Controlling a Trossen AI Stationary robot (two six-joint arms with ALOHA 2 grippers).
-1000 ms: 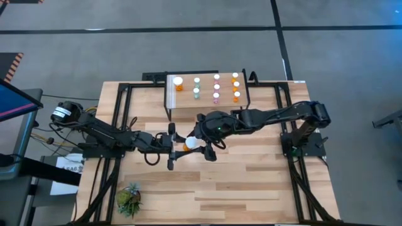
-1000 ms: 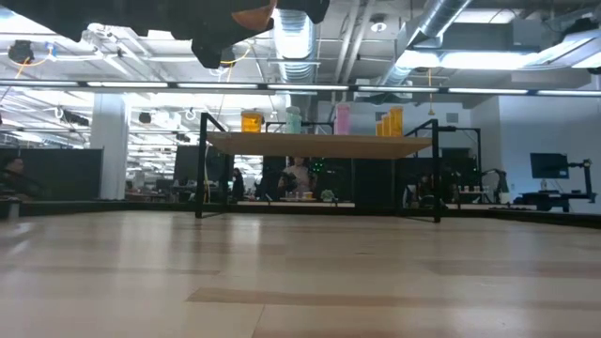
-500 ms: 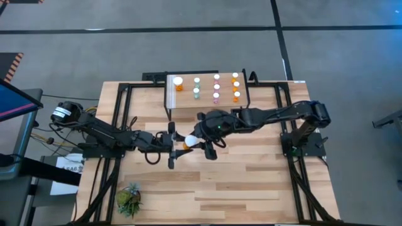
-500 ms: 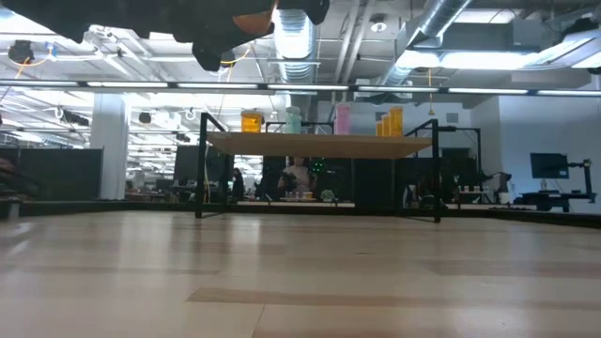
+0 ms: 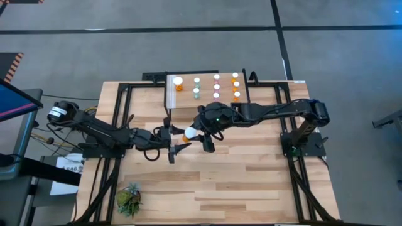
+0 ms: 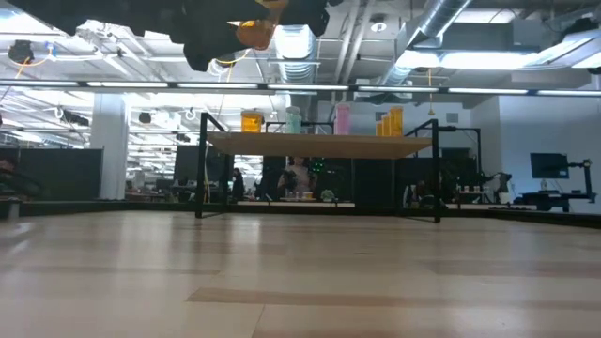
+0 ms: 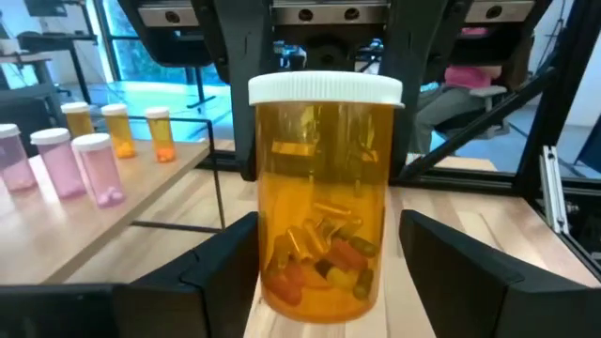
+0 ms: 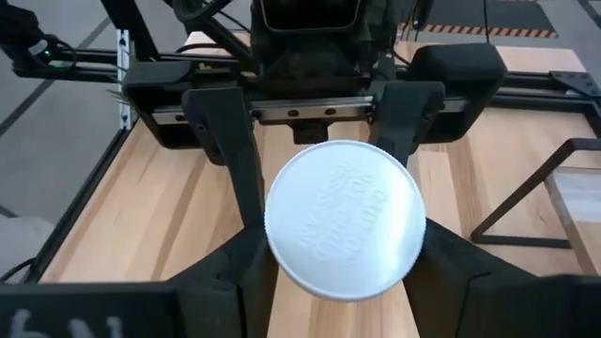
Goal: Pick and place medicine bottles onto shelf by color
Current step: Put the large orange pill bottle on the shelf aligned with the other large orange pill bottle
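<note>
A wide orange medicine bottle with a white cap hangs upright in mid-air above the table's middle. My right gripper is shut on it, reaching in from the table's right. My left gripper faces it from the left and is open, with its fingers beside the bottle's lower part. The shelf stands at the far middle. On it stand another wide orange bottle, teal ones, pink ones and narrow orange ones. My right gripper pinches the wide orange bottle between its two fingers, one on each side of the body just under the cap's rim. The fingers slant down from the table's right. The bottle stays upright, cap up, lifted clear of the table.
A small green spiky plant sits near the front left corner. The shelf's black legs stand on the tabletop. Black frame rails run along both table sides. Open wood lies toward the near edge.
My right gripper has shut on the wide orange bottle and carried it a little toward the far edge. My left gripper's fingers have spread off the bottle's sides. The bottle stays upright and clear of the table.
</note>
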